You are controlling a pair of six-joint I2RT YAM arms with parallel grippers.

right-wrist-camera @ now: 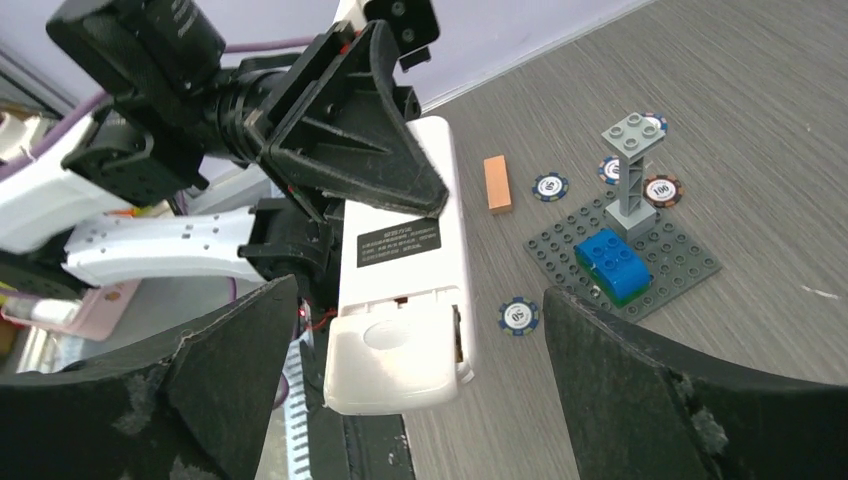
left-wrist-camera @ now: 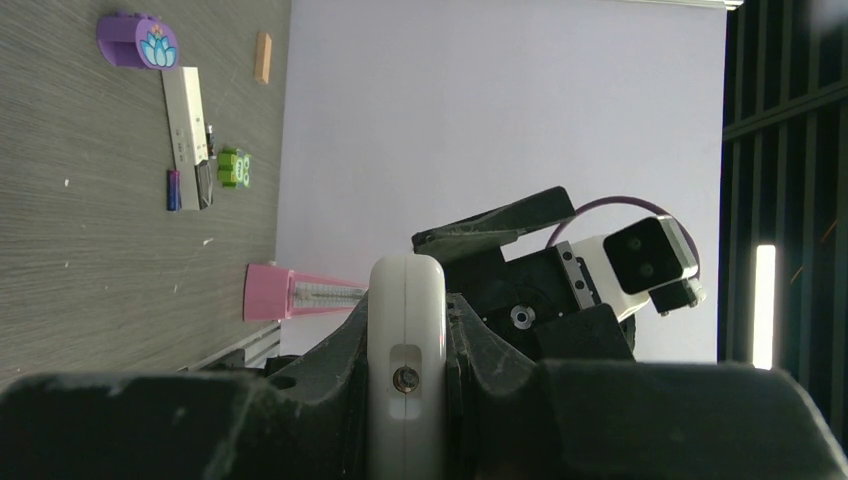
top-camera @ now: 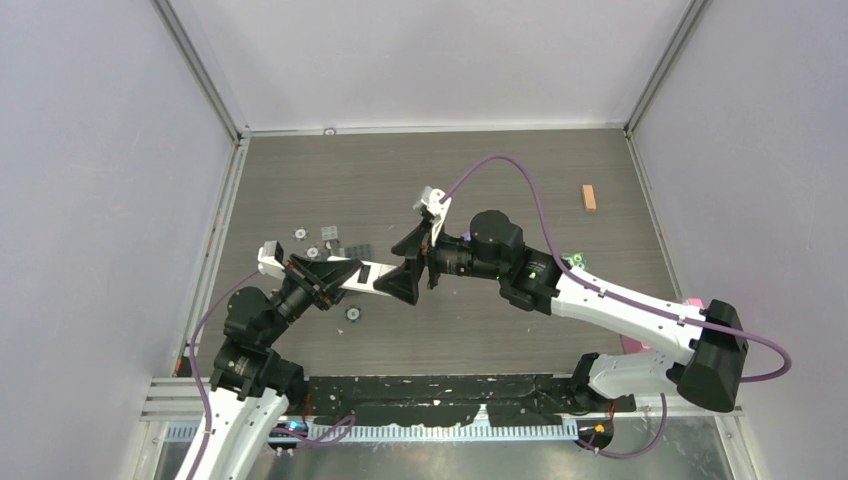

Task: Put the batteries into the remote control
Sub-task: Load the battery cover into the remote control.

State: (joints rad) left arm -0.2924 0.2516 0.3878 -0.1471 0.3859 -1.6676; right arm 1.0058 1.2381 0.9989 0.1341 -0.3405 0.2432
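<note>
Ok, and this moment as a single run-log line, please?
left gripper: jaws shut on remote control, label side up | right gripper: jaws open, flanking its cover end | blue-purple battery: on table

Blue brick [right-wrist-camera: 608,255] (seemingly Lego) on grey baseplate [right-wrist-camera: 682,256].

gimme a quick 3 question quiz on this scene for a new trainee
1. Which gripper clamps the remote control?
2. True or false: the right gripper is shut on the remote control.
3. Which colour is the brick lying on the grey baseplate? A red, B blue, C yellow.

Key:
1. The left gripper, with a finger on each side of it.
2. False. Its jaws stand wide open, one on either side of the remote's near end.
3. B.
</note>
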